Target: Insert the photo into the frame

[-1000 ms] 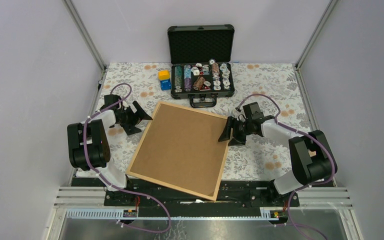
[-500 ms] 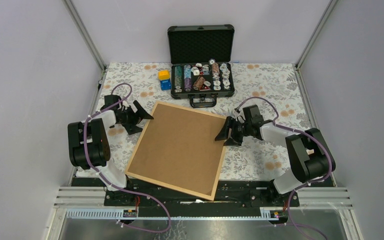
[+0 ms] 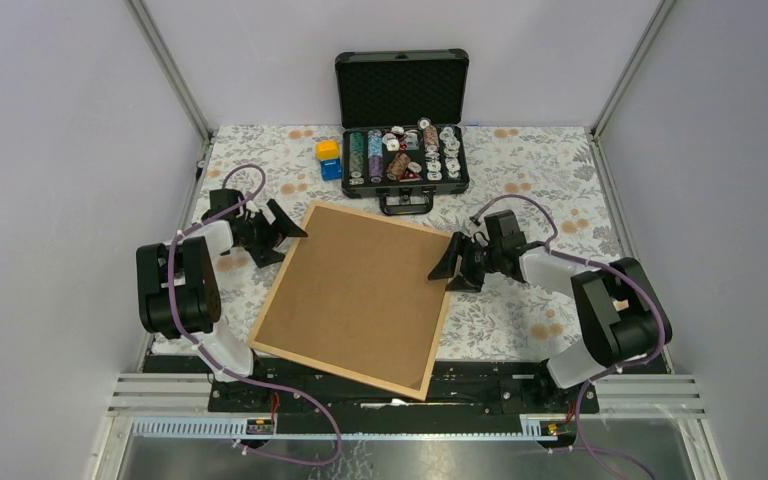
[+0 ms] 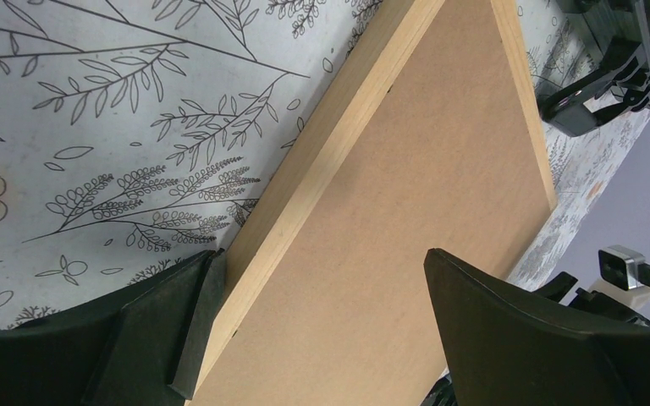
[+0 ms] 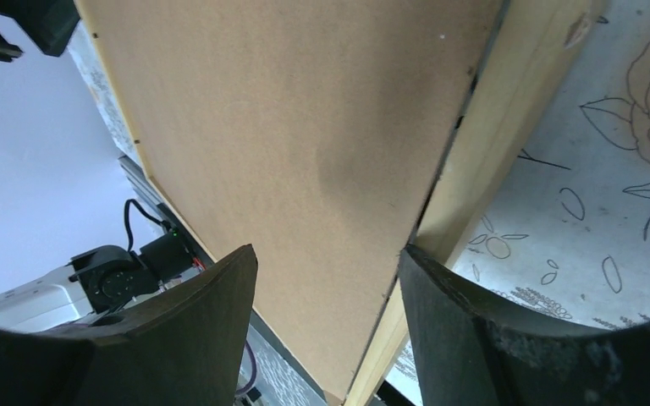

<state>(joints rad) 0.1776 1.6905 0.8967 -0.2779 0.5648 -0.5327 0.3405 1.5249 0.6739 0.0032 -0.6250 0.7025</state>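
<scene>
Frame (image 4: 330,144) lay back-up, seemingly light and rigid, best pinched at its thin wooden rim; left claw (image 4: 322,258) gaped wide, right claw (image 5: 328,251) half-open, both empty.

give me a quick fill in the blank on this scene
The board set in the frame is ____ in colour.
The case at the far edge has its lid ____.
The cube beside the yellow cube is ____.
Missing words: brown; open; blue.
</scene>
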